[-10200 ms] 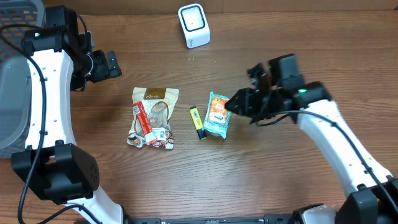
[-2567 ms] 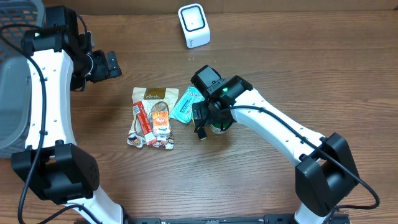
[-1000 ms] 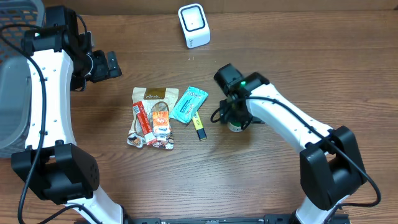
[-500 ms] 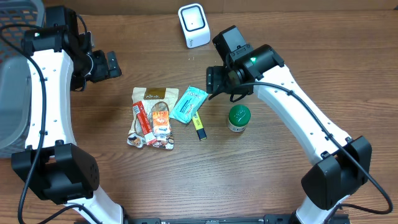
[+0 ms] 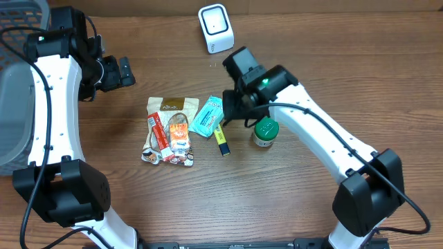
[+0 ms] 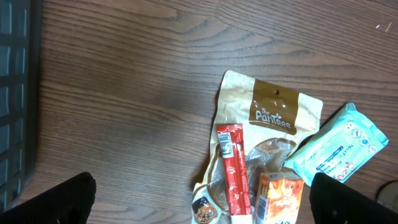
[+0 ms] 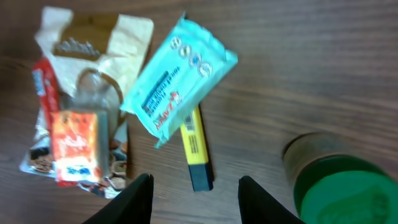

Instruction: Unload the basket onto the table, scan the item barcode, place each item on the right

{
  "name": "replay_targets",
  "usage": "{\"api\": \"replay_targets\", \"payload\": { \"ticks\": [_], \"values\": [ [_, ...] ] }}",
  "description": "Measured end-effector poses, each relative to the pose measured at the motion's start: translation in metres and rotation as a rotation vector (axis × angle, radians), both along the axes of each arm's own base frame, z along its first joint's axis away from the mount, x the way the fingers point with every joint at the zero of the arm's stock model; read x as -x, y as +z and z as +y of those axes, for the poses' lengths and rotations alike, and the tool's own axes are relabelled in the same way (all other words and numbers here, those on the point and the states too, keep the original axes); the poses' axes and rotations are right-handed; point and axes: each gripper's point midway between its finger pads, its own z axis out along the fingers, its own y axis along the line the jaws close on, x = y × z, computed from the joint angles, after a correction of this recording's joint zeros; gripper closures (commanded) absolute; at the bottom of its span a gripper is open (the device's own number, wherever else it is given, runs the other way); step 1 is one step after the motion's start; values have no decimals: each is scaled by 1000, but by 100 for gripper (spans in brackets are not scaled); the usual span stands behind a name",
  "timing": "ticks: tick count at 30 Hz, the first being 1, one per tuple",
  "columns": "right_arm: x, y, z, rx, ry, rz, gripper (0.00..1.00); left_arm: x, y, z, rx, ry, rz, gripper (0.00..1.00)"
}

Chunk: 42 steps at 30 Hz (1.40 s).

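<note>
Overhead view first: the dark wrist covers the right gripper, so you cannot see its fingers there, and it hides one corner of the teal packet; the right wrist view is blurry, yet it shows both fingers apart with nothing held between them; in that view the jar with the green lid is cut off at the bottom edge, and the words on the packet are too smeared to read; the left gripper sits far off to the left, well apart from the pile; in the left wrist view its two fingers stand wide at the bottom corners, holding nothing; there the orange box is cut off at the bottom, and the grey basket is only a dark grid at the left edge; you can see a barcode on the red stick, but none I can make out on the teal packet

Now count: one white scanner at the top of the table; one tan pouch with the red stick and orange box lying on it; one teal packet just right of the pouch, just left of the right gripper; one yellow marker poking out below the packet; one jar to the right; two arms
</note>
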Motion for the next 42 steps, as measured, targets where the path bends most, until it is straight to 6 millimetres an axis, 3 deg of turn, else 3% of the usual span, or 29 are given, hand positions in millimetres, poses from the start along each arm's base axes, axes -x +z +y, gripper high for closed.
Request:
{"api": "replay_targets", "payload": {
  "ticks": [13,23,29,42],
  "values": [
    [37,-61,14,60,126,18,59,0,0,0,0,0,0,0],
    [41,-85,11,79,134,37,60,0,0,0,0,0,0,0],
    [46,-116,8,121,138,105,60,0,0,0,0,0,0,0],
    [47,-119,16,84,147,117,64,0,0,0,0,0,0,0]
  ]
}}
